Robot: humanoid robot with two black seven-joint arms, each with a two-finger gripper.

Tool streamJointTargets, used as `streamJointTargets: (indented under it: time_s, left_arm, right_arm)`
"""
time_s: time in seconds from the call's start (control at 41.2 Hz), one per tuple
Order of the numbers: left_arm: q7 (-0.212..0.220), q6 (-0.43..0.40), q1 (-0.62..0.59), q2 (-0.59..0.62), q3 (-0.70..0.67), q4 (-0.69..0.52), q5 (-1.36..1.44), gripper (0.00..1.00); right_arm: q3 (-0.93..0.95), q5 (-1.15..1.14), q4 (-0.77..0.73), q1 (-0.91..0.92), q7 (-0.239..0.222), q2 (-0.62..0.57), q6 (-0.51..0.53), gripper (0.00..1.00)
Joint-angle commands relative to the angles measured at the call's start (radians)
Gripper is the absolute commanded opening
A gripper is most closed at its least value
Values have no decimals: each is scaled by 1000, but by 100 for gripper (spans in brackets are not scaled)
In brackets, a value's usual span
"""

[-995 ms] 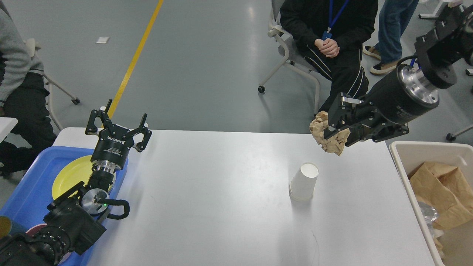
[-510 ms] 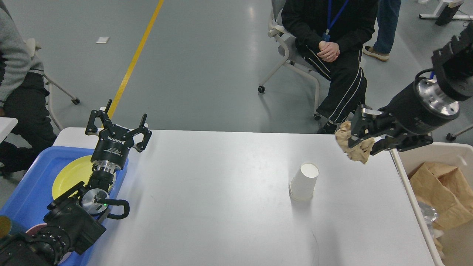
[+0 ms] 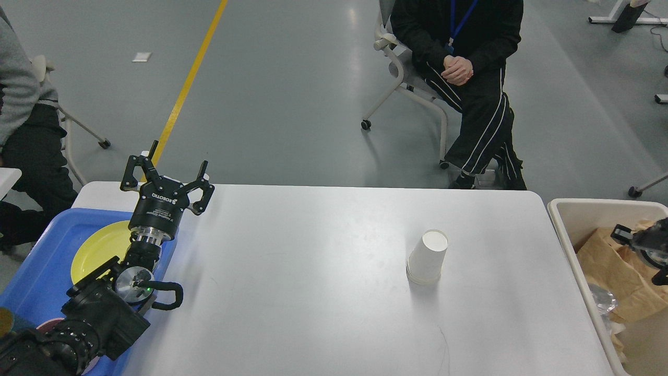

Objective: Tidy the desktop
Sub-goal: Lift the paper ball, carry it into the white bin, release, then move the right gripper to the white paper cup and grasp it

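Observation:
The white desktop [image 3: 313, 277] fills the middle of the head view. On it, right of centre, stands a white paper cup [image 3: 428, 257], upside down. My left gripper [image 3: 168, 168] is open and empty, raised over the desk's far left corner beside the blue tray [image 3: 36, 277]. Only a dark part of my right gripper [image 3: 644, 243] shows at the right edge, low over the beige bin [image 3: 574, 209]; its fingers cannot be told apart. Crumpled brown paper [image 3: 616, 271] lies in the bin beneath it.
The blue tray holds a yellow plate [image 3: 94, 249], partly hidden by my left arm. A seated person in black [image 3: 464, 62] is behind the table's far edge, another person [image 3: 21, 115] at far left. Silver foil [image 3: 603, 303] lies in the bin.
My right arm swung right and down with the crumpled brown paper, from above the desk's far right corner to over the bin. The left arm and the cup stayed put.

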Motion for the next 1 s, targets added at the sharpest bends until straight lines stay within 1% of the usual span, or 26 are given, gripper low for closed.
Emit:
streamJointTargets:
  time_s: [0.0, 0.073, 0.097, 0.121, 0.146, 0.17, 0.194, 0.218, 0.777, 0.825, 0.898, 0.922, 0.971]
  left_arm:
    - [0, 0, 0, 0, 0, 0, 0, 99]
    - [0, 0, -1, 0, 0, 0, 0, 99]
    - [0, 1, -1, 0, 0, 0, 0, 99]
    - [0, 1, 0, 0, 0, 0, 0, 99]
    - [0, 1, 0, 0, 0, 0, 0, 99]
    - [0, 0, 0, 0, 0, 0, 0, 99]
    - [0, 1, 0, 0, 0, 0, 0, 99]
    - [0, 0, 0, 0, 0, 0, 0, 99]
    - [0, 1, 0, 0, 0, 0, 0, 99]
    - [0, 0, 0, 0, 0, 0, 0, 99]
    - [0, 0, 0, 0, 0, 0, 0, 99]
    - [0, 0, 0, 0, 0, 0, 0, 99]
    - [0, 0, 0, 0, 0, 0, 0, 99]
  right_arm:
    - [-23, 170, -187, -210, -2, 60, -80, 0]
    - [-23, 232, -258, -287, -2, 82, -90, 0]
    - [-23, 238, -270, -304, -2, 86, -94, 12]
    - [-23, 241, -273, -311, -4, 91, -96, 45]
    - [-23, 241, -275, -316, -4, 97, -96, 99]
    - [-23, 242, -273, -319, -5, 103, -88, 100]
    - [-23, 242, -273, -321, -5, 109, -88, 96]
    - [-23, 242, -275, -324, -7, 112, -88, 100]
    - [-16, 230, -281, -290, -5, 103, -82, 100]
    - [-18, 227, -278, -266, -5, 95, -80, 100]
    - [-16, 224, -262, -174, -5, 80, -64, 100]
    - [-13, 224, -240, -105, -4, 77, -35, 100]
    - [-12, 224, -194, -31, 1, 69, -1, 100]
